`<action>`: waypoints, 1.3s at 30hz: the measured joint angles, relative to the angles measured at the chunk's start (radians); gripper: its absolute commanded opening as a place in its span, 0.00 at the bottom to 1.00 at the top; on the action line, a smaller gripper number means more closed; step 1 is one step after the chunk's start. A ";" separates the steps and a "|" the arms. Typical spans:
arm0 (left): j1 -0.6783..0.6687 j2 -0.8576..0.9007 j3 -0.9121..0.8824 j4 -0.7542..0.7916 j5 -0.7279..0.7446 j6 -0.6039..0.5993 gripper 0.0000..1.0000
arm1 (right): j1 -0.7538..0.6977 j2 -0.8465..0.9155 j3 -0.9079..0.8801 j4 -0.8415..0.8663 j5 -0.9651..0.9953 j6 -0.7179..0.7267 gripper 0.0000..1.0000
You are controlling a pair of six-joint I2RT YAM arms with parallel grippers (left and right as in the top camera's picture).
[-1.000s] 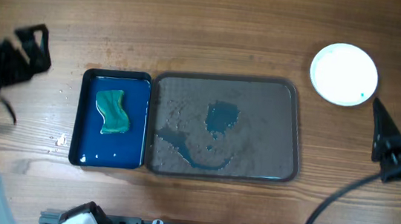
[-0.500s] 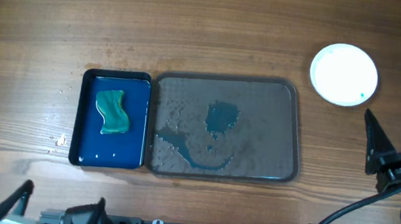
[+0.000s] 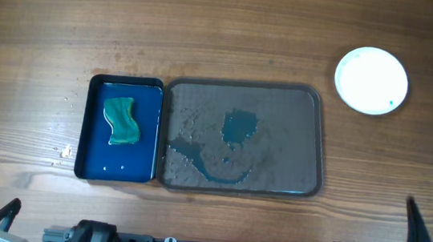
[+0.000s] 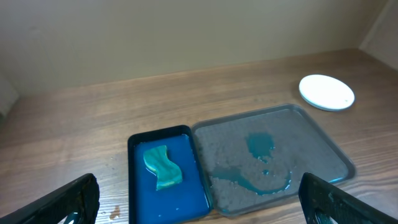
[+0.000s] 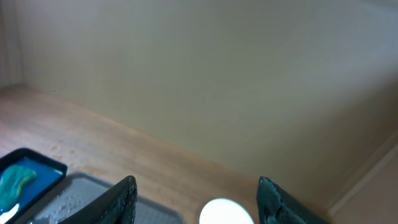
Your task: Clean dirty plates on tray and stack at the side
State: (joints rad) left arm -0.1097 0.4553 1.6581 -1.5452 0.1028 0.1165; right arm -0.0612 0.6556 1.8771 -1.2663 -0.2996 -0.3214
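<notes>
Overhead: a white plate (image 3: pixel 371 80) lies off the wet tray (image 3: pixel 293 117), near its far right corner, not touching. Left wrist: left gripper (image 4: pixel 199 186), jaws wide apart. Right wrist: right gripper (image 5: pixel 196 193), jaws apart too.

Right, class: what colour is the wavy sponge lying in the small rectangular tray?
Teal-green; the wavy sponge shows best in the overhead view, against the deep-blue tray.

open tabletop (image 3: pixel 344 138) between tray (image 3: pixel 298 113) and plate (image 3: pixel 371 80), blue tray (image 3: pixel 145 130) abutting tray's left rim
</notes>
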 measured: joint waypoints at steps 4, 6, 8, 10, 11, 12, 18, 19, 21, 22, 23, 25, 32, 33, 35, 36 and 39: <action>0.000 0.000 0.000 -0.005 -0.012 -0.006 1.00 | 0.000 -0.084 0.016 -0.020 0.002 -0.007 1.00; 0.000 0.000 0.000 -0.019 -0.013 -0.010 1.00 | 0.000 -0.090 0.018 -0.036 0.015 -0.007 1.00; 0.000 0.000 0.000 -0.025 -0.017 -0.010 1.00 | 0.000 -0.089 0.015 -0.077 0.038 -0.007 1.00; 0.000 0.000 0.000 -0.026 -0.017 -0.010 1.00 | 0.000 -0.089 0.012 -0.134 0.049 -0.007 1.00; 0.000 0.000 0.000 -0.026 -0.017 -0.010 1.00 | 0.000 -0.089 0.010 -0.149 0.053 -0.007 1.00; 0.000 0.000 0.000 -0.026 -0.017 -0.010 1.00 | 0.000 -0.089 0.008 -0.163 0.058 -0.007 1.00; 0.000 0.000 0.000 -0.026 -0.020 -0.010 1.00 | 0.000 -0.089 -0.010 -0.290 0.065 -0.007 1.00; 0.000 0.000 0.000 -0.026 -0.021 -0.010 1.00 | 0.000 -0.089 -0.010 -0.307 0.065 -0.007 1.00; 0.000 0.000 0.000 -0.026 -0.021 -0.010 1.00 | 0.000 -0.089 -0.011 -0.340 0.066 -0.007 1.00; 0.000 0.000 0.000 -0.026 -0.021 -0.010 1.00 | 0.000 -0.089 -0.011 -0.343 0.065 -0.007 1.00; 0.000 0.000 0.000 -0.026 -0.021 -0.010 1.00 | 0.000 -0.089 -0.011 -0.343 0.065 -0.007 1.00; 0.000 0.000 0.000 -0.026 -0.021 -0.010 1.00 | 0.000 -0.089 -0.012 -0.343 0.065 -0.007 1.00; 0.000 0.000 0.000 -0.026 -0.024 -0.010 1.00 | 0.000 -0.089 -0.012 -0.343 0.065 -0.007 1.00; 0.000 0.000 0.000 -0.026 -0.024 -0.010 1.00 | 0.000 -0.089 -0.012 -0.343 0.065 -0.007 1.00; 0.000 0.000 0.000 -0.026 -0.024 -0.010 1.00 | 0.000 -0.089 -0.012 -0.343 0.065 -0.007 1.00; 0.000 0.000 0.000 -0.026 -0.024 -0.010 1.00 | 0.000 -0.089 -0.012 -0.343 0.065 -0.007 1.00; 0.000 0.000 0.000 -0.026 -0.024 -0.010 1.00 | 0.000 -0.089 -0.012 -0.343 0.065 -0.007 1.00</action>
State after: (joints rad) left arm -0.1097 0.4553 1.6581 -1.5711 0.0788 0.1066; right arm -0.0612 0.5667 1.8648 -1.6089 -0.2344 -0.3283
